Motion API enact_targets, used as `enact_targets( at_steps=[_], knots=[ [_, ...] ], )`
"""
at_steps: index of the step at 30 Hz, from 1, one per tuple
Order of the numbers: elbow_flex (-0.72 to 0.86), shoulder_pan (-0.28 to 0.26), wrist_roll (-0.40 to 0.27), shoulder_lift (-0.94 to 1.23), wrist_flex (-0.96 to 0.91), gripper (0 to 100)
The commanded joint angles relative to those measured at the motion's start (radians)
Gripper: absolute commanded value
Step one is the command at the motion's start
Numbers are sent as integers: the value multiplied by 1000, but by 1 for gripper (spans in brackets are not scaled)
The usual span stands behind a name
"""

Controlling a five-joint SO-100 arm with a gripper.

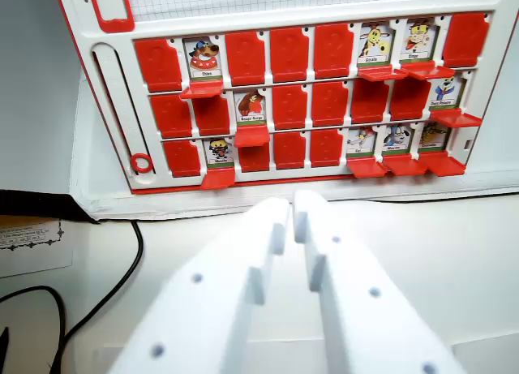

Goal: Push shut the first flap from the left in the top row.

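We log one red-and-white game board (109, 106), its top-row leftmost open flap (202, 89) showing a dog card (203, 56). Our white gripper (293, 205) hangs short of the board, jaws nearly together, holding nothing.

Hobbyist desk setup: red-and-white flap board game (300, 98), white tabletop (454, 252), loose black cable (122, 285).

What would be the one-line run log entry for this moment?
gripper: jaws nearly closed, empty, short of game board | target: top-row open flap, wrist view's left, not pushed | contact: none
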Motion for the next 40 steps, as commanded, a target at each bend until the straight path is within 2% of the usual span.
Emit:
enact_targets(
  at_steps=[1,5,12,15,23,40],
  knots=[
    [-104,12,-72,123,77,0],
    [-80,25,-95,173,97,0],
    [-166,34,-140,146,156,0],
    [-216,28,-189,121,207,0],
    [-262,23,-166,107,209,0],
    [-241,28,-130,112,189,0]
  ],
)
